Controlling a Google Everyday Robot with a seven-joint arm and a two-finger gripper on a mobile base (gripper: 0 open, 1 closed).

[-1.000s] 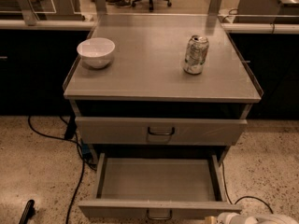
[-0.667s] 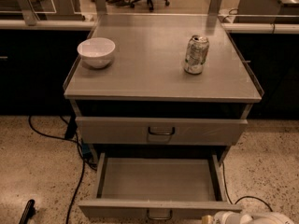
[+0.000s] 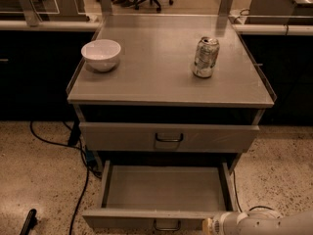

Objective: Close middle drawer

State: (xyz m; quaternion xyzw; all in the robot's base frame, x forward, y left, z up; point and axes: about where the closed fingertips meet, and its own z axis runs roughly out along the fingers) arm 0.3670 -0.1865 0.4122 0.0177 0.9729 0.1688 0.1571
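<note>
The middle drawer (image 3: 166,187) is pulled far out at the bottom of the grey cabinet. Its shallow grey tray is empty, and its low front panel (image 3: 146,220) carries a small dark loop handle (image 3: 167,225) at the frame's lower edge. My gripper (image 3: 211,224) comes in from the bottom right on a white arm (image 3: 259,224). Its tip is right at the right end of the drawer's front panel. I cannot tell whether it touches the panel.
The drawer above (image 3: 168,137) stands slightly out. On the cabinet top (image 3: 156,77) are a white bowl (image 3: 101,54) at the left and a dented can (image 3: 205,57) at the right. Black cables (image 3: 80,180) run on the speckled floor at the left. Dark counters flank the cabinet.
My arm has come a little further left along the bottom edge toward the drawer's front panel. The drawer, bowl and can have not moved.
</note>
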